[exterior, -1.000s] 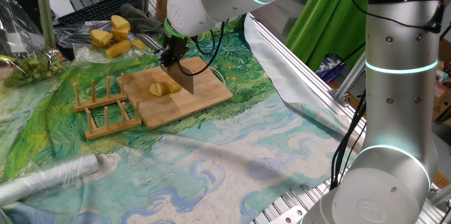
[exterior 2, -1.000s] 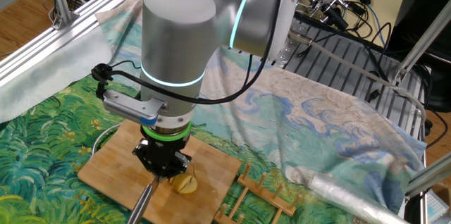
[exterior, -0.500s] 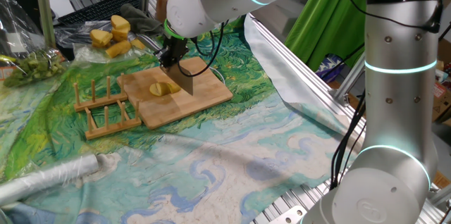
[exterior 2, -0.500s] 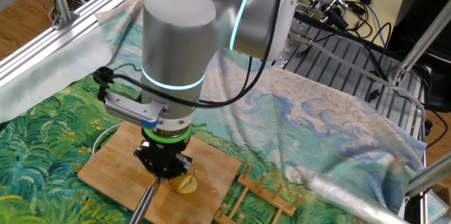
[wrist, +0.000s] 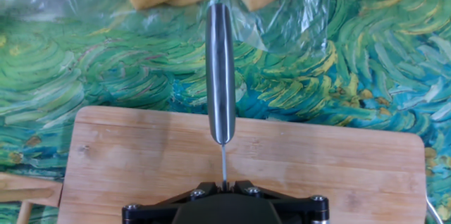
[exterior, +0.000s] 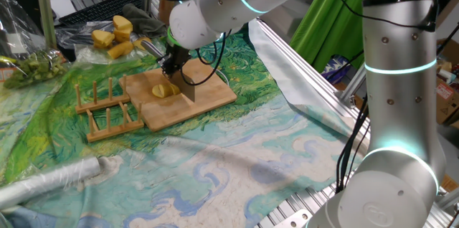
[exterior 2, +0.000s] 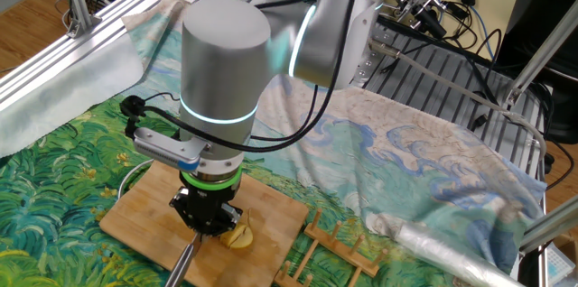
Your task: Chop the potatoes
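Potatoes, pale yellow, on board

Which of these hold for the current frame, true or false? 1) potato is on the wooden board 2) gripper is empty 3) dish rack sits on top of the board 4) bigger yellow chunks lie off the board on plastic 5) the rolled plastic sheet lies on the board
1) True: the potato lies on the wooden board.
2) False: the gripper is shut on a knife, its handle pointing away in the hand view.
3) False: the wooden rack stands on the cloth beside the board.
4) True: the bigger yellow chunks rest on clear plastic, off the board.
5) False: the rolled plastic sheet lies on the cloth, far from the board.
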Available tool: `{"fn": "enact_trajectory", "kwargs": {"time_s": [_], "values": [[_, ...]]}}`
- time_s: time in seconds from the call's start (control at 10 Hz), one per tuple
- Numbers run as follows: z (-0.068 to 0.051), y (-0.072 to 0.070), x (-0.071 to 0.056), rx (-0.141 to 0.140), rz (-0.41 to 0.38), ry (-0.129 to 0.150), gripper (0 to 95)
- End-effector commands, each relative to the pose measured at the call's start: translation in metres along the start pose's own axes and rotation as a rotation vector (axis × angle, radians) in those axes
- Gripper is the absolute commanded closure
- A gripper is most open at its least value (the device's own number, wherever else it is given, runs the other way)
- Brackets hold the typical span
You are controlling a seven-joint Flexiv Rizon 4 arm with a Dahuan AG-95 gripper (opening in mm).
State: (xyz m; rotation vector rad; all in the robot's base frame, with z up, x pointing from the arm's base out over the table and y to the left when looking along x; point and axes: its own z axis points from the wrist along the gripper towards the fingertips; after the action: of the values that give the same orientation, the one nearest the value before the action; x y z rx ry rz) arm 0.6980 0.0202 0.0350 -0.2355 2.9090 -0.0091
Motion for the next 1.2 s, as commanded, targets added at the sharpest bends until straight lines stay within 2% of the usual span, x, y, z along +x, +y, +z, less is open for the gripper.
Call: {"fn": "enact_trajectory", "kwargs": {"time_s": [0.1, 0.4, 1.2], "values": [[0.006, 0.0, 0.001, 0.002, -0.012, 0.003, 95.0], [-0.004, -0.001, -0.001, -0.014, -0.007, 0.013, 95.0], [-0.018, 0.001, -0.002, -0.013, -0.007, 0.015, 95.0]]}}
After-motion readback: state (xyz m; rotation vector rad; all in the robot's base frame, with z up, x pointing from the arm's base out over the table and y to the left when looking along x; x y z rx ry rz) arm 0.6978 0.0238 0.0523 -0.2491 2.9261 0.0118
